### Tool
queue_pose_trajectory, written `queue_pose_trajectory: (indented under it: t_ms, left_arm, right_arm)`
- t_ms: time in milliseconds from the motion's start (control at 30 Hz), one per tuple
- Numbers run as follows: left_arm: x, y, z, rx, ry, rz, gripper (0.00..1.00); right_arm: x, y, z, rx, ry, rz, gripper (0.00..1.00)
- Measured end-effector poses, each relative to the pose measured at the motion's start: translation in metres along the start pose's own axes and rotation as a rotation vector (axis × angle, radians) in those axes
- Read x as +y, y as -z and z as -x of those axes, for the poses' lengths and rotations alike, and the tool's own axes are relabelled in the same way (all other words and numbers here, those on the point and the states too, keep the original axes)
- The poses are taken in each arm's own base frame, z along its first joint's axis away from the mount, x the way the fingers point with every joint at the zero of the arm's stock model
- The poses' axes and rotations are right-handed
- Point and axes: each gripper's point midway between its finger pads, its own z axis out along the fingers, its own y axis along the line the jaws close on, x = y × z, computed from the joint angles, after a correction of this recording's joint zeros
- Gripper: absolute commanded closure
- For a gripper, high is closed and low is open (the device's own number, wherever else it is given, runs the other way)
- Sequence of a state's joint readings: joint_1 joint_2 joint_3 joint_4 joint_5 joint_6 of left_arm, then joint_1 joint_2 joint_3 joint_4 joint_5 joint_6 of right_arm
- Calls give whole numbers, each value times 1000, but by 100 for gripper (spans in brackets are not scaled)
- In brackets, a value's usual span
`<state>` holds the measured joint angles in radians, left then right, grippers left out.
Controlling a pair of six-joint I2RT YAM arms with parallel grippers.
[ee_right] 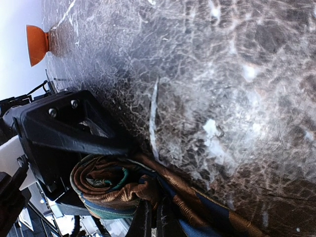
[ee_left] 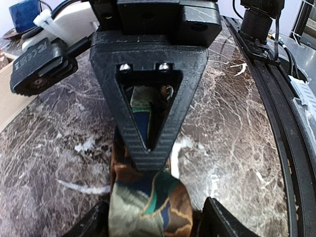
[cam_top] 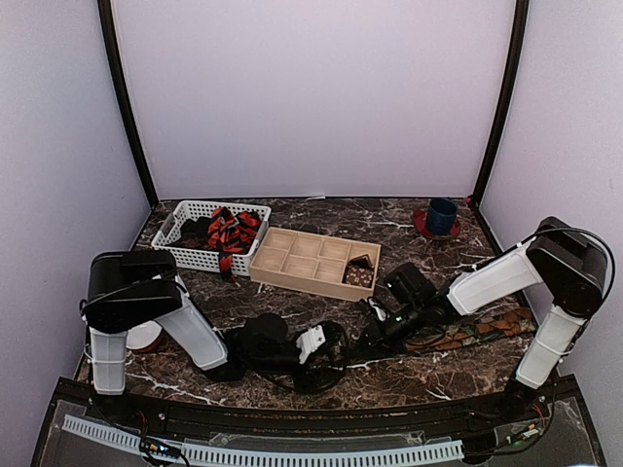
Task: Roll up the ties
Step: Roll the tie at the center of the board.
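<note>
Top external: a brown-orange tie (cam_top: 477,331) with green patches lies flat on the tabletop (cam_top: 438,375), on the near-right side of the wooden tray (cam_top: 311,261). Left wrist: the left pincer (ee_left: 150,224) grips its rolled end. Right wrist: the right pincer (ee_right: 152,219), narrow, pinches the coil.

I see a long brown-orange fabric necktie (cam_top: 467,331) patched with green and dark blue. The red-and-black striped fabric necktie (cam_top: 231,233) contrasts with its white plastic lattice basket (cam_top: 195,259). The rolled brown necktie (cam_top: 359,275) is dotted, and its divided wooden tray (cam_top: 302,282) is pale tan. My bench (cam_top: 438,379) is dark brown marble, veined white. The round cup (cam_top: 441,215) is dark blue, on a red saucer (cam_top: 423,230).
</note>
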<state>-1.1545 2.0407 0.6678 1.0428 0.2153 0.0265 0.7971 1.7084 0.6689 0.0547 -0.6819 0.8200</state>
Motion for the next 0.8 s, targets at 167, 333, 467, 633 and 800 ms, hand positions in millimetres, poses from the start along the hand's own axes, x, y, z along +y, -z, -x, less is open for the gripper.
queue_pose_trajectory:
  t_ms: [167, 333, 467, 633, 800]
  left_arm:
    - [6, -10, 3, -34, -37, 27, 65]
    - [9, -12, 3, -13, -72, 43, 71]
    - [8, -9, 2, 21, -70, 43, 71]
    - [7, -5, -1, 54, -50, 42, 71]
    - [7, -4, -2, 64, -37, 42, 71]
  right_arm:
    - [0, 0, 0, 1, 0, 2, 98]
    - [0, 2, 0, 5, -2, -6, 70]
    - [11, 14, 2, -20, 21, -7, 60]
    - [31, 27, 6, -57, 35, 28, 58]
    - [42, 18, 7, -28, 41, 47, 58]
